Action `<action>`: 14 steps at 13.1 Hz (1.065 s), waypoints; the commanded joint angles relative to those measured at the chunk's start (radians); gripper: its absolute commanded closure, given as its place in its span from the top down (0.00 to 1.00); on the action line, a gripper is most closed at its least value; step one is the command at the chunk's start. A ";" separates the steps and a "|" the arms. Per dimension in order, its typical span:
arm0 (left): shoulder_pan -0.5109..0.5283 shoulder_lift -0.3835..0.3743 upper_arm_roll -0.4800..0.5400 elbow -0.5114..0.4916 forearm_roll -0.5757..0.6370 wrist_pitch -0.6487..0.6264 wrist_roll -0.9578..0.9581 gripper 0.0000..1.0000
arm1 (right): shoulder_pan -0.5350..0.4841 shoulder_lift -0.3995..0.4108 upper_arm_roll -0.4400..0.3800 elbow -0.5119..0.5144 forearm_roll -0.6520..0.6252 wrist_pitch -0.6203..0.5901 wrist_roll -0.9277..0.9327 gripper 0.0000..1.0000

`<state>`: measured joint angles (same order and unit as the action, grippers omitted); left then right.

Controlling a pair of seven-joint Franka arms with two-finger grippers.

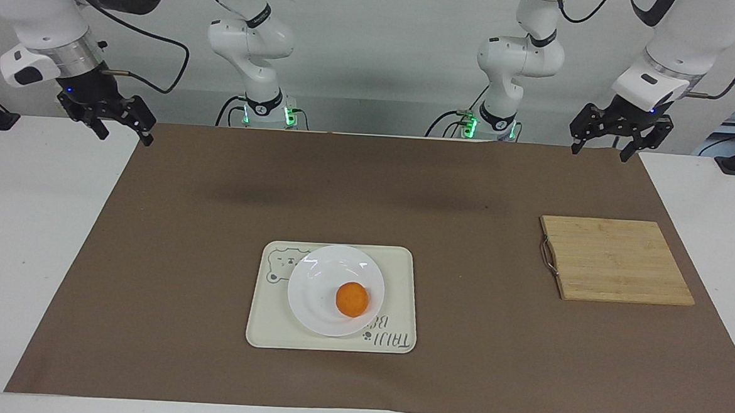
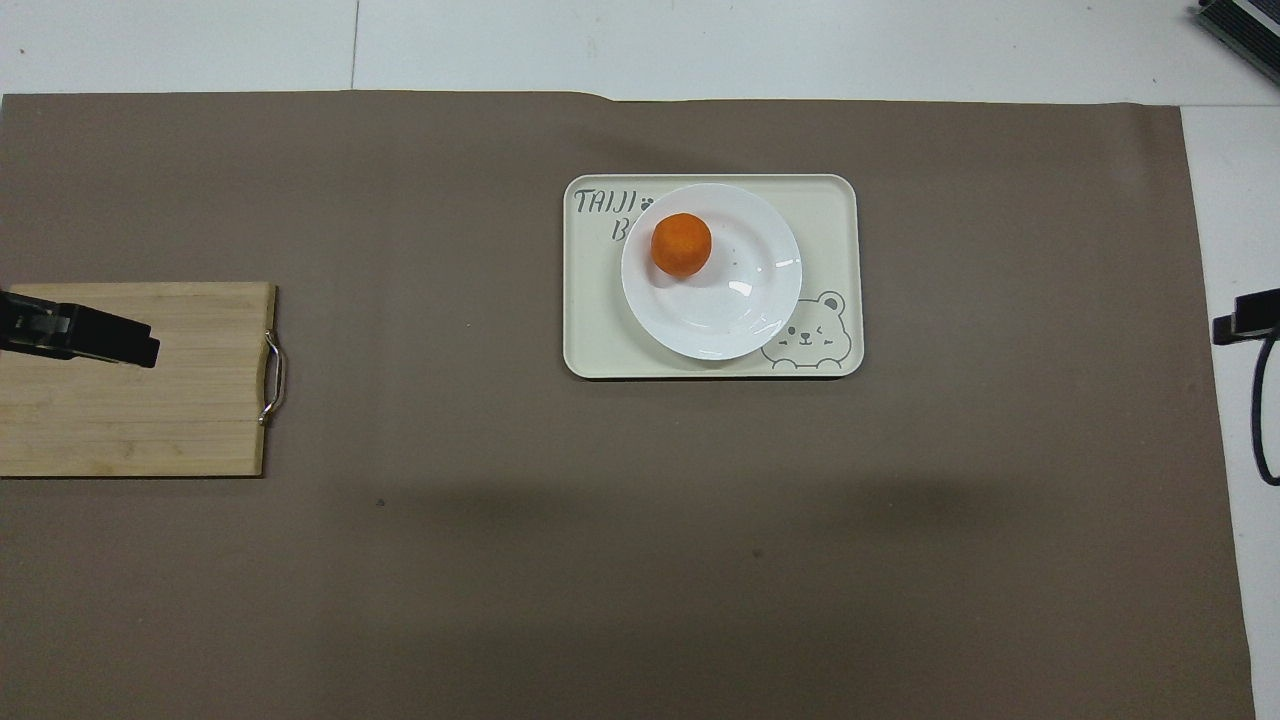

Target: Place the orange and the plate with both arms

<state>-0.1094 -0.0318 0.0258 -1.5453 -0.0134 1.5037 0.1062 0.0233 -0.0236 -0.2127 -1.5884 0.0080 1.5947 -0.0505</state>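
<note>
**Orange on plate, both grippers raised and empty**

The orange [image 1: 352, 299] is seen resting on the plate [image 1: 319, 279], which is set on the tray [image 1: 401, 277] mid-mat. The right gripper [image 1: 123, 123] is held up over the mat's edge, fingers spread, nothing grasped. The left gripper [image 1: 599, 140] is raised over the mat at the left arm's end, likewise spread and empty. A cutting board [image 1: 616, 260] lies well apart from the tray.
</note>
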 commanded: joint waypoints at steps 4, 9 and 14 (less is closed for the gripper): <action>0.016 -0.011 -0.007 0.002 0.007 -0.017 0.017 1.00 | 0.001 -0.013 0.090 0.110 -0.092 -0.084 -0.074 1.00; 0.017 -0.010 -0.006 0.002 0.010 -0.019 0.023 1.00 | -0.003 -0.015 0.147 0.203 -0.068 -0.162 -0.066 1.00; 0.013 -0.010 -0.009 0.002 0.043 -0.017 0.023 1.00 | -0.007 -0.116 0.141 0.010 -0.059 -0.125 0.004 1.00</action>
<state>-0.1085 -0.0318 0.0273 -1.5448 0.0111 1.5010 0.1130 0.0212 -0.0679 -0.0754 -1.4645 -0.0599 1.4476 -0.0866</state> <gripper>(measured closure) 0.000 0.000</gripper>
